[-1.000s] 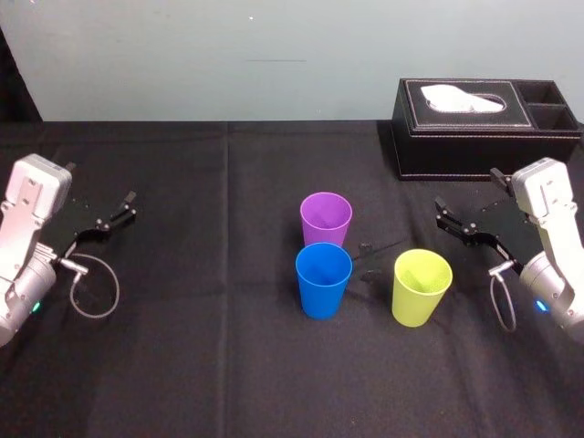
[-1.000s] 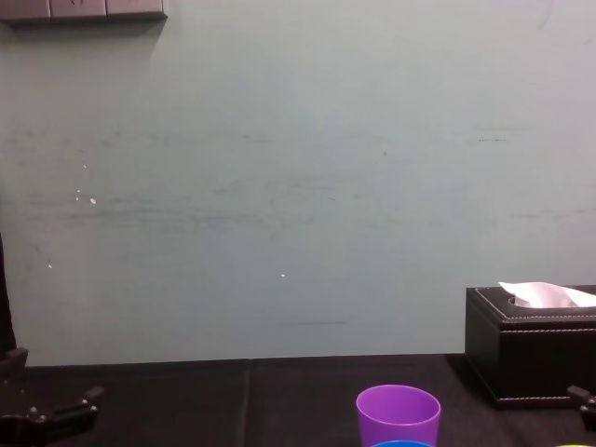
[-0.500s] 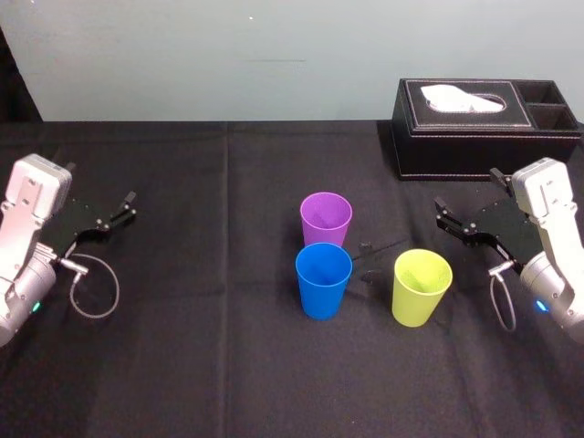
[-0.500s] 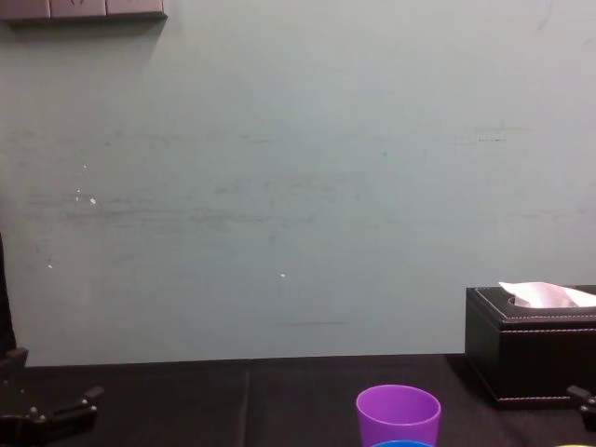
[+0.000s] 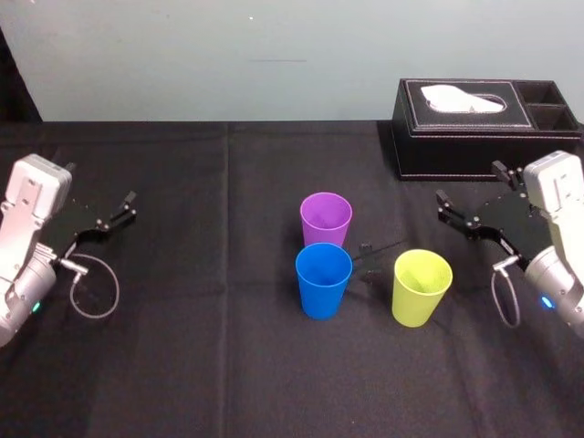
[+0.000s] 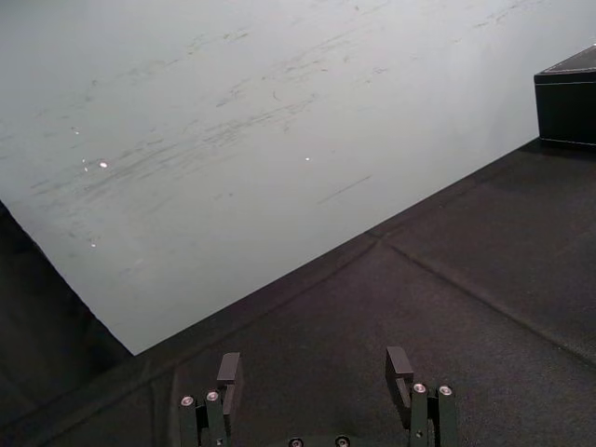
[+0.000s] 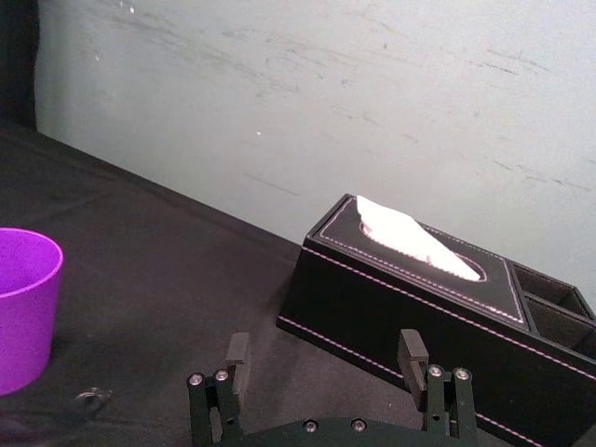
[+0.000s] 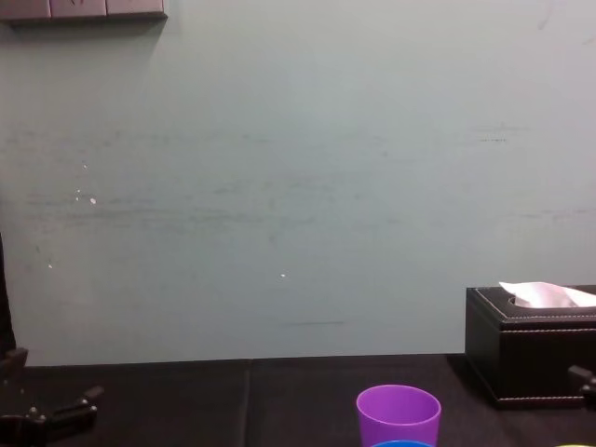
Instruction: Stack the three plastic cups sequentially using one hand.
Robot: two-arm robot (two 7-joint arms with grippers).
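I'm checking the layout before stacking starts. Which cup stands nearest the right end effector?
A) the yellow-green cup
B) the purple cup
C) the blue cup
A: the yellow-green cup stands just inward of the right end effector, while the blue cup and the purple cup stand farther off, toward the middle of the table.

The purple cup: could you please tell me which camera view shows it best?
The head view: the purple cup stands nearly whole, just behind the blue cup. The chest view crops its base; the right wrist view catches one side.
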